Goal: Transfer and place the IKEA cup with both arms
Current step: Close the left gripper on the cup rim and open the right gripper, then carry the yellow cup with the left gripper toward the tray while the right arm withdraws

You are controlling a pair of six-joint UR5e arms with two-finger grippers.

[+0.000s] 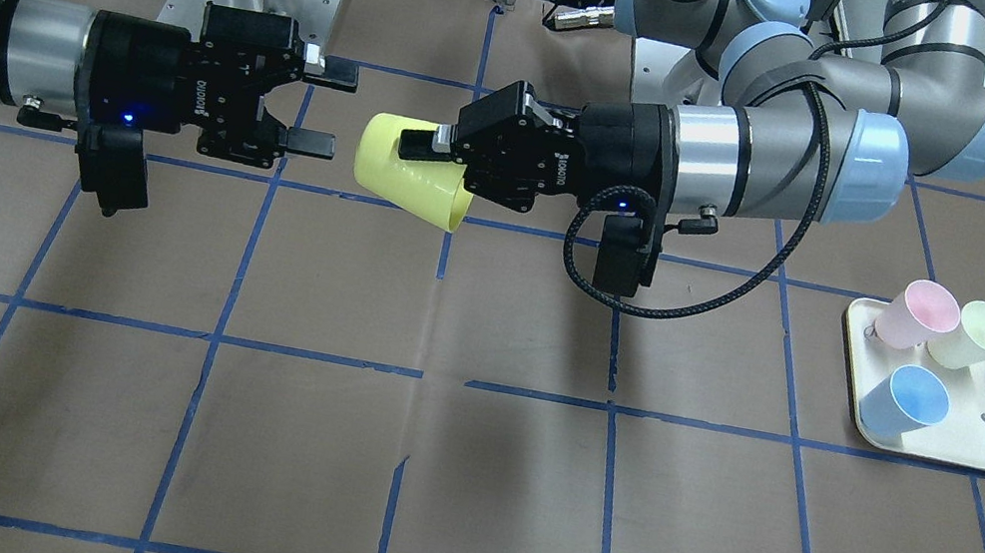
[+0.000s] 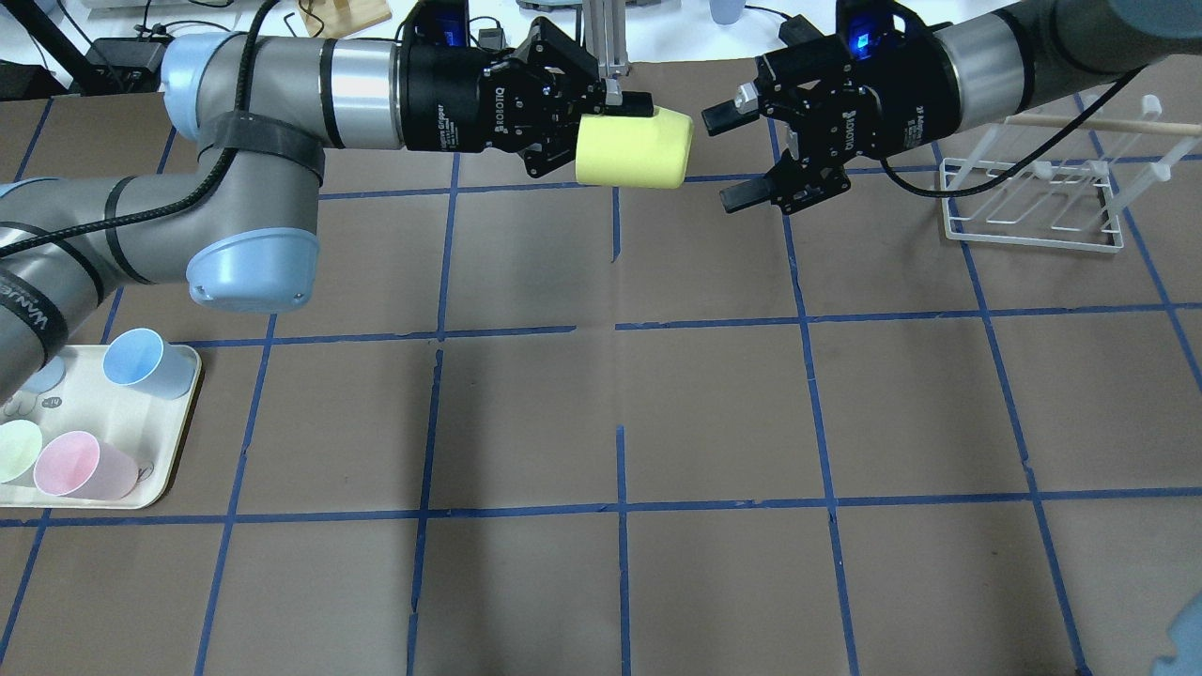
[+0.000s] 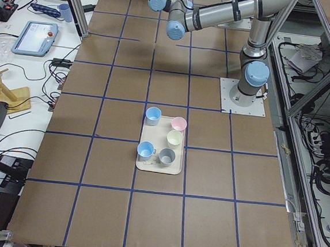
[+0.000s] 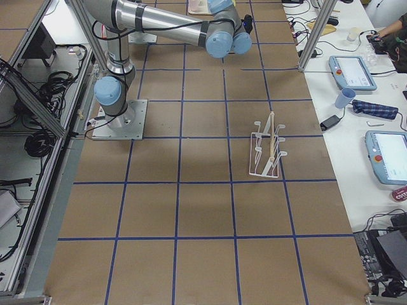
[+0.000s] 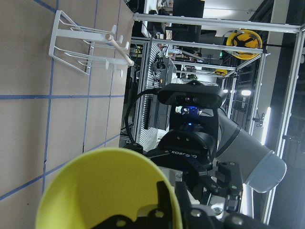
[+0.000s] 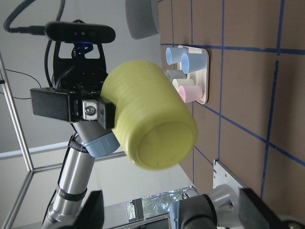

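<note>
Horizontally, left tool [image 1: 434, 157] clamps IKEA cup [image 1: 400, 169] facing splayed right tool [image 1: 330, 108].

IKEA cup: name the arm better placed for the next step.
Left. The left gripper is shut on the IKEA cup; the right gripper is open, aimed at its base, a gap away.

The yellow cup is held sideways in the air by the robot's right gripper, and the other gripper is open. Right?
Not quite: the left gripper holds the yellow cup; the right gripper is the open one. The overhead view shows it.
</note>
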